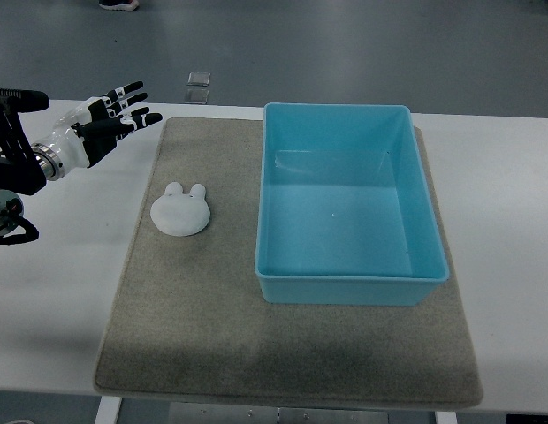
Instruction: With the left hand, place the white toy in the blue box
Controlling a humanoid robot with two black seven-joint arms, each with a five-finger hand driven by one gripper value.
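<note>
One smooth rabbit-shaped white toy (pixel 179 211) lies on felt mat (pixel 212 327); left robot hand (pixel 110 119) spread, empty.

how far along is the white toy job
Nothing is done yet: the white bunny-shaped toy lies on the grey mat, left of the empty blue plastic box. The left robot hand hovers open, holding nothing. Grasping and placing remain.

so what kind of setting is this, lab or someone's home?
Looks like a lab or test bench: a plain white table with a grey mat, one white toy and an empty blue box, over bare grey floor.
</note>
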